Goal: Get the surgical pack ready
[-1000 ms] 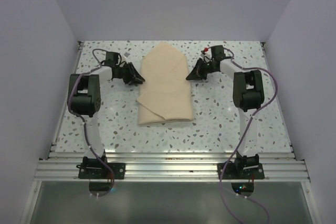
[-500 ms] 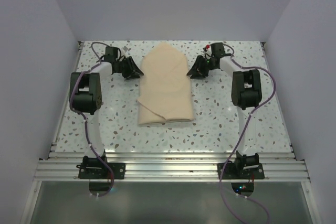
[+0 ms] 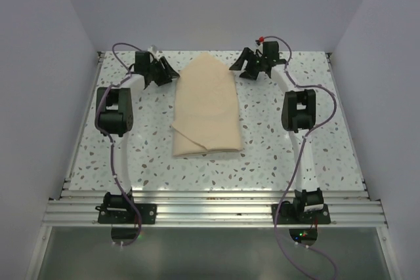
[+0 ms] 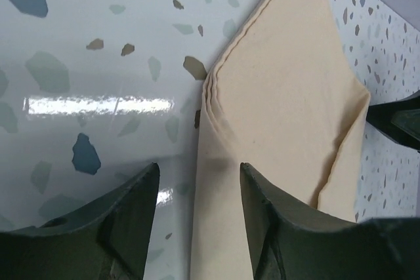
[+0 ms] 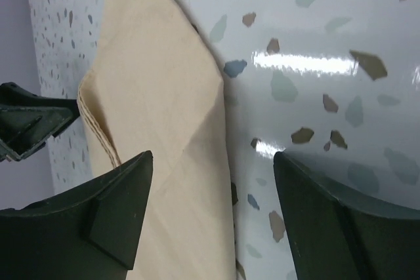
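As seen from the top camera, lying flat at the middle of the table (image 3: 275,142): surgical pack (image 3: 207,109), beige cloth folded into 1 long bundle. Pointed end toward the table's far edge, squared end toward the near edge, 1 diagonal flap across the near-left corner. Only cloth showing on the outside. Toward the table's far-left corner: left gripper (image 3: 168,74), tips aimed inward, just beside the left slope of the pointed end; touching or not, can't tell from above. In the left wrist view, left gripper (image 4: 198,172) spread wide, nothing pinched, 2 dark fingers (image 4: 125,214) framing the edge of the surgical pack (image 4: 282,129) where several stacked layers meet at a corner; 1 finger over bare speckled table (image 4: 85,63), the other over cloth. Toward the table's far-right corner: right gripper (image 3: 240,69), tips aimed inward, just beside the right slope of the pointed end; contact again unclear. In the right wrist view, right gripper (image 5: 213,157) also spread wide, holding nothing, 1 finger over the surgical pack (image 5: 157,109), the other over glossy table (image 5: 315,63). Opposite gripper's dark tips visible across the cloth at the frame edge in each wrist view.
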You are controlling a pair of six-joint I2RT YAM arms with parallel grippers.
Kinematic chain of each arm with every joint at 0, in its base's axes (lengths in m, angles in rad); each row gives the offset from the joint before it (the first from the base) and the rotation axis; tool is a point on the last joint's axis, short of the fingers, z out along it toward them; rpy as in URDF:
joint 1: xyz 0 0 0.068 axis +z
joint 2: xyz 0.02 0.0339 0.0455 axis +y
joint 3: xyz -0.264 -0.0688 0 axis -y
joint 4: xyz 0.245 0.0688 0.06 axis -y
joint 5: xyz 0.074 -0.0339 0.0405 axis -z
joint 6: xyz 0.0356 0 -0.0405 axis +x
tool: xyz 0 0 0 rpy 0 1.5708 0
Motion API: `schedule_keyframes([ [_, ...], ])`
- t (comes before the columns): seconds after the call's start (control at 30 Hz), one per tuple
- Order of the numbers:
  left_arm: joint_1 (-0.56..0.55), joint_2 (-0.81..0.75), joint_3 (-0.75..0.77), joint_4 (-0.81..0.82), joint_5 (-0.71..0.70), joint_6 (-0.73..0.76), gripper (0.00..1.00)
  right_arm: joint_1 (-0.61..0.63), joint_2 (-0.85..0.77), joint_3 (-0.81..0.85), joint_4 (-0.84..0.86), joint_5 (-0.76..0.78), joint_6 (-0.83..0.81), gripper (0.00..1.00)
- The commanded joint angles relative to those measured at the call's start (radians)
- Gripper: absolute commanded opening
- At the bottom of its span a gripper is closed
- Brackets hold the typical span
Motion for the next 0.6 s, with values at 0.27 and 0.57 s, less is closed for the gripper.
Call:
schedule_keyframes([
  [0.27,-0.029,0.154,0.158,0.000,-0.036,0.003,0.53,0.077,0.187,0.202,-0.048,0.048,0.031,0.61],
  [0.57,-0.010,0.219,0.321,-0.036,0.120,0.000,0.00,0.067,0.199,0.302,-0.003,0.044,0.112,0.13],
])
